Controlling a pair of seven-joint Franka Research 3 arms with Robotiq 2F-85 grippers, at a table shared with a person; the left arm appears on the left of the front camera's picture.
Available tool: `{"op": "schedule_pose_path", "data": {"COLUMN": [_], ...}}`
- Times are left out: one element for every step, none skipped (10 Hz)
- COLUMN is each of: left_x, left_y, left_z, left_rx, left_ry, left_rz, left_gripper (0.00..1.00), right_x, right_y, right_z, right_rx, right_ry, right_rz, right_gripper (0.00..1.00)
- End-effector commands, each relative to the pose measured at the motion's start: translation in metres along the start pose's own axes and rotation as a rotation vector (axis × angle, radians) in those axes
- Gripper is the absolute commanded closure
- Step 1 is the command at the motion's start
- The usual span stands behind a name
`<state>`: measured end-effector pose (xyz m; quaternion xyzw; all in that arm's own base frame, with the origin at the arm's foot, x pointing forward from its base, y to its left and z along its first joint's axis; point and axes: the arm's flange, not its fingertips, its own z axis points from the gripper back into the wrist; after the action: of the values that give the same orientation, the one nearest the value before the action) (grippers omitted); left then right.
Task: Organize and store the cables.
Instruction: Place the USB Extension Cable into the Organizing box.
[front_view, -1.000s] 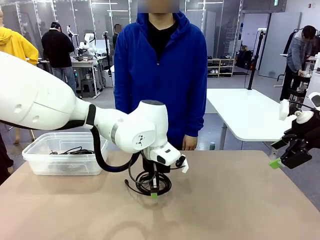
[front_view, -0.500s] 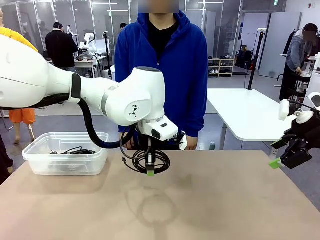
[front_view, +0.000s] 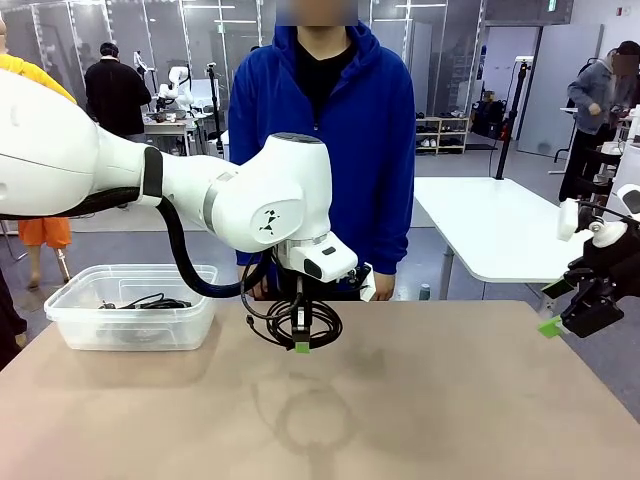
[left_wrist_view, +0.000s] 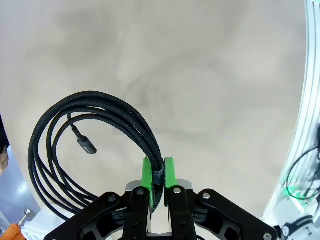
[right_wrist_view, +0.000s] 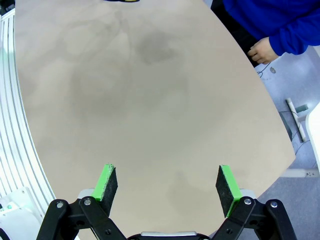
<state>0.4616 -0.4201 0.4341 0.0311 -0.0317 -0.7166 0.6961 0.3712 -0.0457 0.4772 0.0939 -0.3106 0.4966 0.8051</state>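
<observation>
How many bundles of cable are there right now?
2 that I can make out: a coiled cable pinched in the left gripper above the table, and cable in the clear bin; more may lie hidden there.

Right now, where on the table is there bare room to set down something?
The tabletop is bare from the hanging cable coil across to the right gripper, and along the near edge. It is crowded only at the left: the plastic bin holds cables.

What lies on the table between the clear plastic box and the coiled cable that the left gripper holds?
Nothing: in the front view the table is bare between the clear plastic box and the coiled cable, which hangs from the left gripper.
</observation>
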Motion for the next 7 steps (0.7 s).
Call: {"op": "schedule_pose_path", "data": {"left_x": [-0.001, -0.001, -0.001, 0.0, -0.02, -0.047, -0.073], "left_y": [0.0, 0.0, 0.0, 0.0, 0.009, 0.014, 0.015], "left_z": [0.003, 0.003, 0.003, 0.0, 0.017, 0.034, 0.044], "left_rx": [0.005, 0.005, 0.005, 0.0, 0.007, 0.012, 0.004], "left_ry": [-0.001, -0.001, -0.001, 0.0, -0.024, -0.07, -0.087], "left_rz": [0.005, 0.005, 0.005, 0.0, -0.017, -0.039, -0.081], "left_gripper": [1.0, 1.0, 1.0, 0.89, 0.89, 0.89, 0.89], "right_x": [0.001, 0.001, 0.001, 0.001, 0.001, 0.001, 0.001], "right_y": [0.0, 0.0, 0.0, 0.0, 0.0, 0.0, 0.0], "right_z": [-0.001, -0.001, -0.001, -0.001, -0.001, -0.001, -0.001], "right_rx": [0.001, 0.001, 0.001, 0.001, 0.001, 0.001, 0.001], "right_ry": [0.0, 0.0, 0.0, 0.0, 0.0, 0.0, 0.0], "right_rz": [-0.019, -0.019, -0.019, -0.019, -0.019, -0.019, -0.019], "right_gripper": [0.0, 0.0, 0.0, 0.0, 0.0, 0.0, 0.0]}}
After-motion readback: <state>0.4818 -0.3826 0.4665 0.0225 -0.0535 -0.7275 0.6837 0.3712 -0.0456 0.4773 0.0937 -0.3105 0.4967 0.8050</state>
